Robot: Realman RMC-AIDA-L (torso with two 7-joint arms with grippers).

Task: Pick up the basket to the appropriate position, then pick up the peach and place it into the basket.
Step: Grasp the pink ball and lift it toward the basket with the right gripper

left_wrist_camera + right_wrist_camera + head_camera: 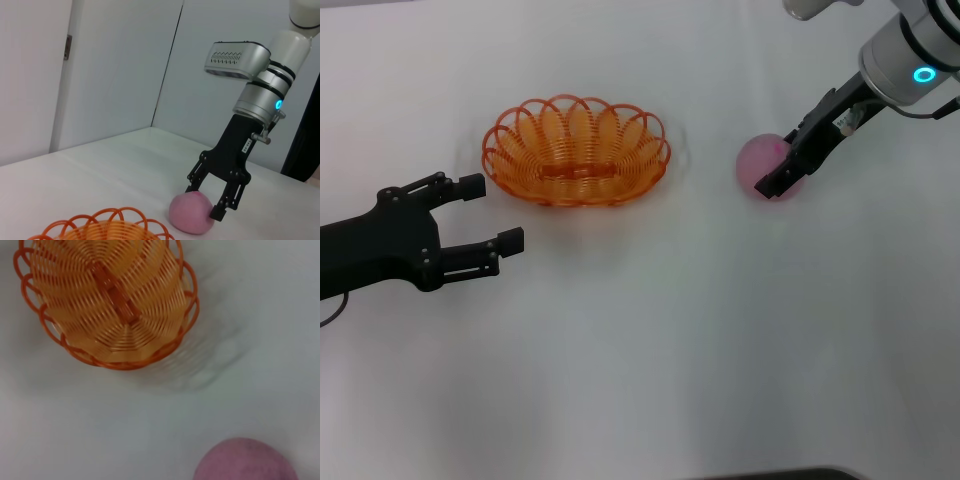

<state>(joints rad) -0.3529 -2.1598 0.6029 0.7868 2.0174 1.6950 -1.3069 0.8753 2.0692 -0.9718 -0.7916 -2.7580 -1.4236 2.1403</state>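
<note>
Right claw point(216, 203) spread astride the peach point(764, 165), not yet clenched; left claw point(490, 212) released at 8 o'clock of the basket point(577, 150); the right is low at the bench point(700, 340), the left hovers above it.

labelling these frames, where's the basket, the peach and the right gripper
basket point(576, 171): head view, flat strip at its bottom
peach point(187, 216): left wrist view, its front surface
right gripper point(206, 202): left wrist view, midway between its fingertips, astride the peach

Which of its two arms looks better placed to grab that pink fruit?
The right. Its pincer already straddles the peach on the table, fingers open either side. The left pincer sits open beside the basket, far from the fruit.
</note>
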